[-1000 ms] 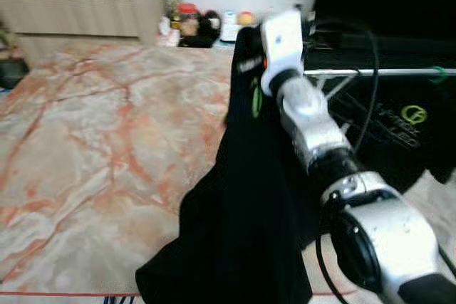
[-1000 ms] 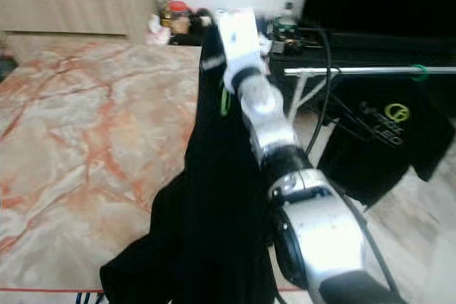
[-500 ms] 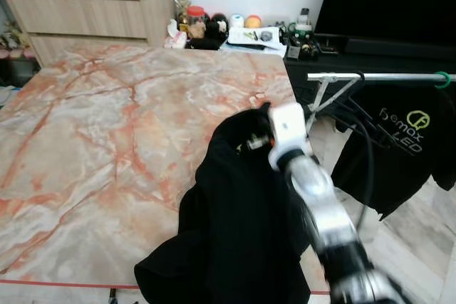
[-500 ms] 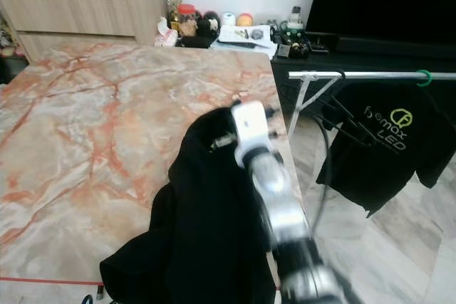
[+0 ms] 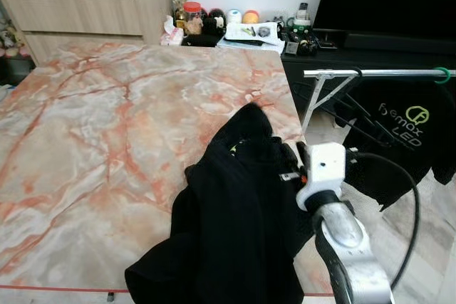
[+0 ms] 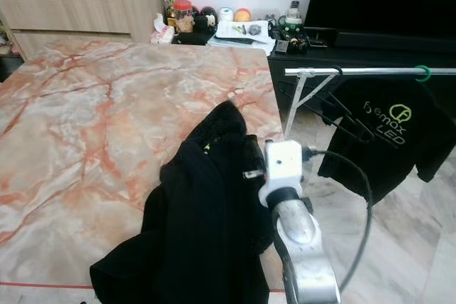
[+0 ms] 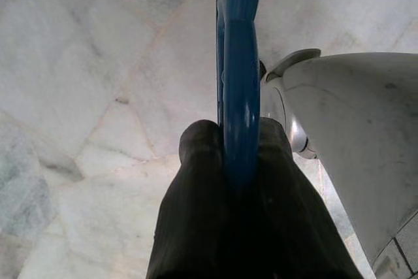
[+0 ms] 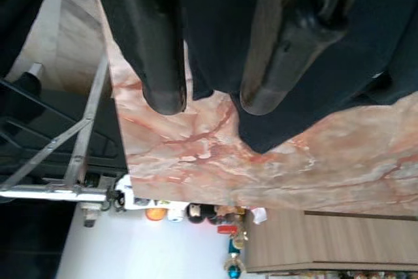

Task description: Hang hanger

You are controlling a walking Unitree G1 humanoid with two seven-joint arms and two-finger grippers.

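Observation:
A black garment (image 5: 228, 218) lies heaped on the right front part of the marble table (image 5: 107, 119) and hangs over its edge. A small green bit (image 5: 233, 149) peeks out near its raised peak. My right arm's white wrist (image 5: 322, 169) sits just right of the heap. In the right wrist view my right gripper (image 8: 212, 99) is open, its fingers (image 8: 160, 63) apart, with black cloth between and behind them. Low at my side, my left gripper (image 7: 238, 155) is shut on a blue hanger (image 7: 241, 63) above the floor tiles.
A metal rack rail (image 5: 377, 72) stands to the right of the table, with a black T-shirt (image 5: 399, 147) hung on it by a green hook (image 5: 442, 74). Jars and papers (image 5: 242, 30) crowd the black cabinet beyond the table's far end. A wooden sideboard (image 5: 85, 8) lines the back wall.
My right arm came down from holding the garment high. The garment settled in a heap on the table, and the gripper has drawn back toward me and to the right.

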